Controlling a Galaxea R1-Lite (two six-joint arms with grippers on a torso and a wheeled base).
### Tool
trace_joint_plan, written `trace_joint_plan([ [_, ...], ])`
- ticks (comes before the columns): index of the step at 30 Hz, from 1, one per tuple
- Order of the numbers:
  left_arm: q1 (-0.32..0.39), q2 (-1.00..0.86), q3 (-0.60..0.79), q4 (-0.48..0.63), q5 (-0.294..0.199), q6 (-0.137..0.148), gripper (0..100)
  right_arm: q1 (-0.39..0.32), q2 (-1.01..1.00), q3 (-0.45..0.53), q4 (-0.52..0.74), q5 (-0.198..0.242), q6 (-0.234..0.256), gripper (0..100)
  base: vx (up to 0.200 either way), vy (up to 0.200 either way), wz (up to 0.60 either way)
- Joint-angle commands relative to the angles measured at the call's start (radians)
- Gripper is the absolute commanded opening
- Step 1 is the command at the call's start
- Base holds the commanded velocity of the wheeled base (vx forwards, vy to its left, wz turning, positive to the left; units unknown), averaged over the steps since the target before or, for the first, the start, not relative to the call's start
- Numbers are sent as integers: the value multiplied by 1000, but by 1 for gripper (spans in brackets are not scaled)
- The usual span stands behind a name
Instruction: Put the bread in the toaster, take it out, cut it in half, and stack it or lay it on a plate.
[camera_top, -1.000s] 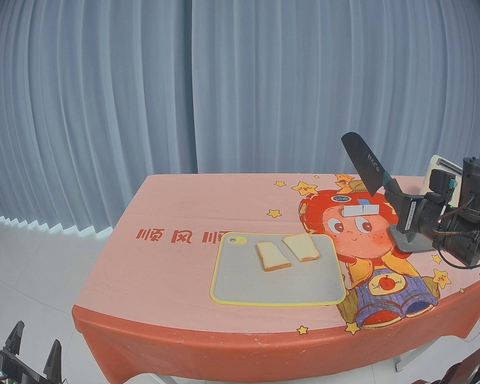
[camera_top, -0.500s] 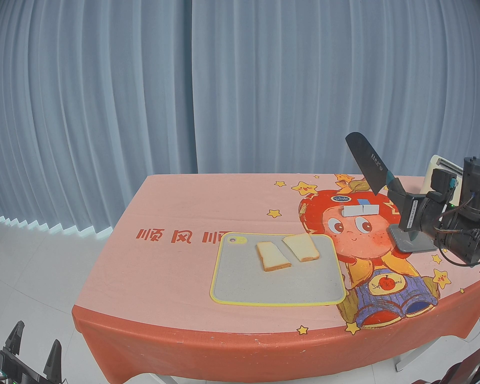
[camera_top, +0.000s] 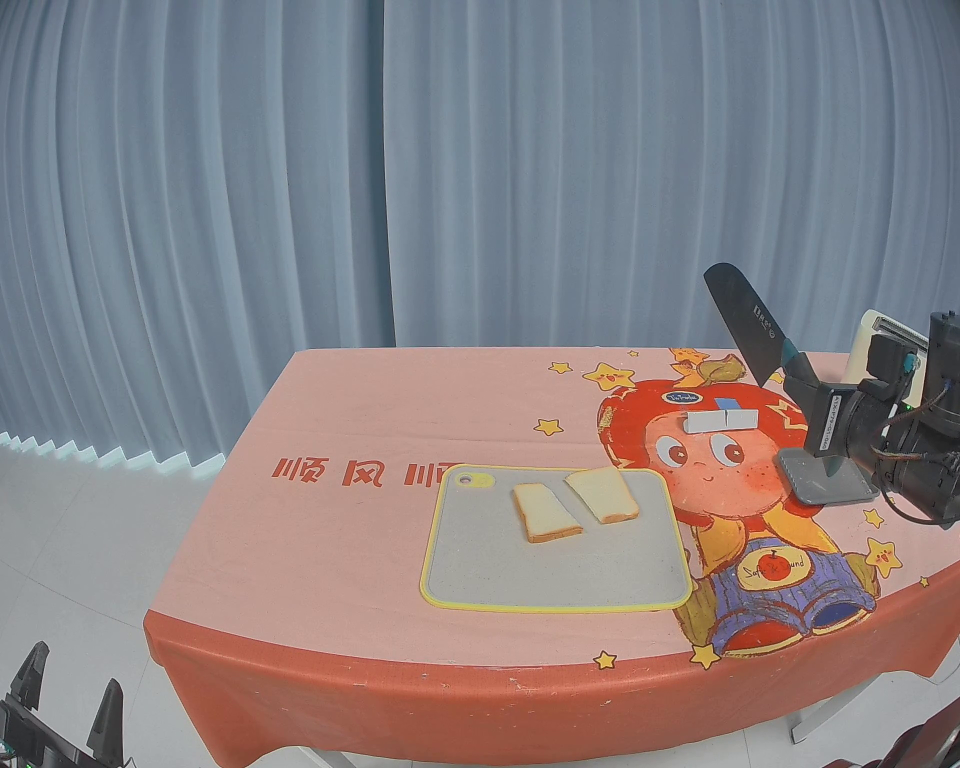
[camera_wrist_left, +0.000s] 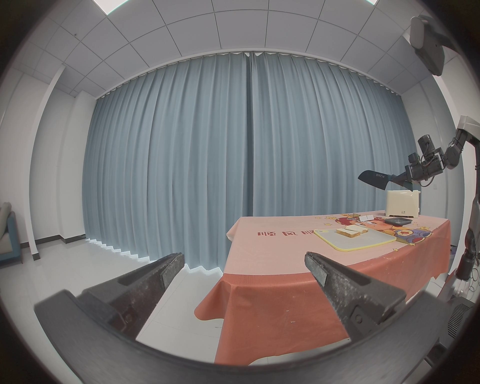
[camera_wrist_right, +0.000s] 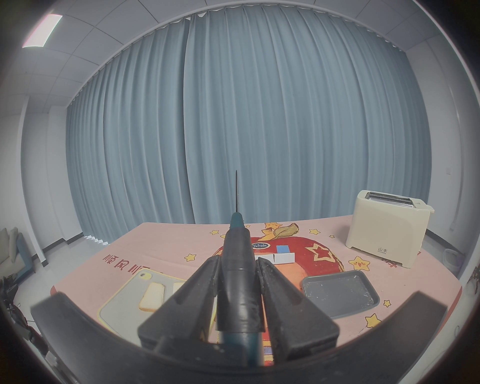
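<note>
**Knife lifted away, two bread halves waiting on the board**

The right gripper (camera_wrist_right: 239, 270) is closed firmly on the handle of the knife (camera_top: 748, 318). It holds the dark blade high above the right side of the table (camera_top: 330, 560), with the tip pointing up and away from the robot. This pose probably keeps the edge clear of the food while the arm carries the tool away.

The bread is already cut. The two bread halves (camera_top: 545, 512) lie just beside each other, with a small gap between them, on the far part of the grey cutting board (camera_top: 500, 575). The grey tray (camera_top: 825, 480), which likely serves as the plate, lies near the board on its right, in front of the cream toaster (camera_wrist_right: 389, 226). No bread is on it yet.

The left gripper (camera_wrist_left: 243, 261) hangs low beside the table, well apart from the board. Its jaws stand wide and hold nothing, so it seems ready for the transfer.

Compared with one second ago, the knife and the right arm have shifted a little to the right, and more of the tray is uncovered. The bread and the board have not moved.
</note>
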Motion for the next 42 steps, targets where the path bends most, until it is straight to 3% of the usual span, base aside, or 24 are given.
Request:
trace_joint_plan([
  [1, 0, 2, 18, 0, 0, 0, 100, 0, 0, 4, 1, 1, 1, 0, 0, 0, 0],
  [22, 0, 2, 18, 0, 0, 0, 100, -7, 57, 8, -2, 6, 4, 0, 0, 0, 0],
  [29, 0, 2, 18, 0, 0, 0, 100, -37, 66, 5, -2, 50, 10, 0, 0, 0, 0],
  [35, 0, 2, 18, 0, 0, 0, 100, -87, 110, -4, -2, 52, 5, 0, 0, 0, 0],
  [42, 0, 2, 18, 0, 0, 0, 100, -121, 127, -6, -2, 84, 4, 0, 0, 0, 0],
])
